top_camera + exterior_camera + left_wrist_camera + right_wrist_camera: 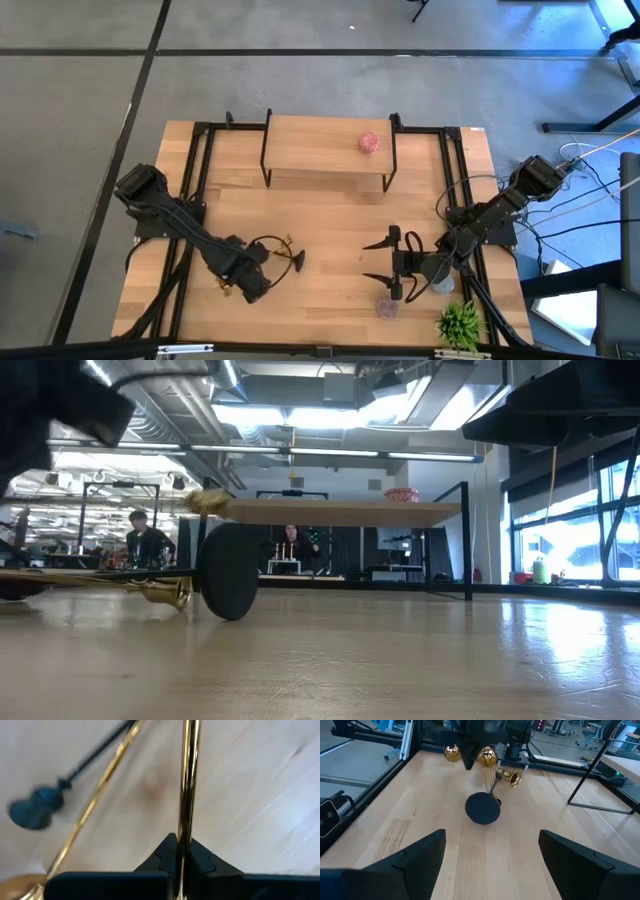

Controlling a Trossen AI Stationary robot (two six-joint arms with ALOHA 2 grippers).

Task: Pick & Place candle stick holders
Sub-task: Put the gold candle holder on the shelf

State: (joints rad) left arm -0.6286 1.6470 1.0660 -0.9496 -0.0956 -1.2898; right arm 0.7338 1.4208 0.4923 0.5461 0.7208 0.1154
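Note:
Two candle stick holders lie together on the wooden table at the near left (pixel 283 252). The black one shows its round base (pixel 482 808) (pixel 228 570) and its small cup (pixel 34 809). One gold holder (pixel 95 800) lies beside it, its stem low over the table in the low view (pixel 100 578). My left gripper (pixel 252 278) is shut on the stem of the other gold holder (pixel 187 780). My right gripper (pixel 385 264) is open and empty at the near right, facing the holders from a distance. My left gripper pinches the gold holder's thin stem (pixel 186 827) between its two fingers (pixel 202 857). The stem runs straight on past the fingertips over the table. Which end it holds, and whether the holder is clear of the table, I cannot tell.
A low wooden shelf on black legs (pixel 328 150) stands at the far middle, with a pink ball (pixel 370 142) on top. Another pink thing (pixel 386 306) and a small green plant (pixel 460 322) sit at the near right. People show in the room beyond (pixel 145 542).

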